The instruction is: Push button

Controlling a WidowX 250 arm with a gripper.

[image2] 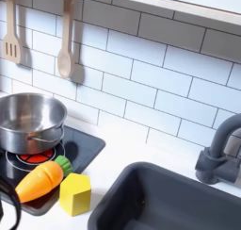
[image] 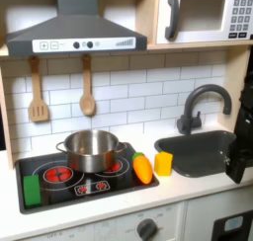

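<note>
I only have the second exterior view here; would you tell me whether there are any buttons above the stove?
Observer: Yes, a range hood above the stove carries a row of buttons.
Operator: Thank you; any others?
Observer: A microwave at the first exterior view's upper right has a keypad.
Operator: Anything else on the stove?
Observer: A green block lies at its front corner, on the first exterior view's left.

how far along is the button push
Nothing looks done yet: nothing touches the hood buttons, the stove panel or the microwave keypad. In hand: a dark shape, probably the arm, sits by the sink at the first exterior view's right edge; its jaws can't be made out. Left: reaching a button and pressing it.
</note>
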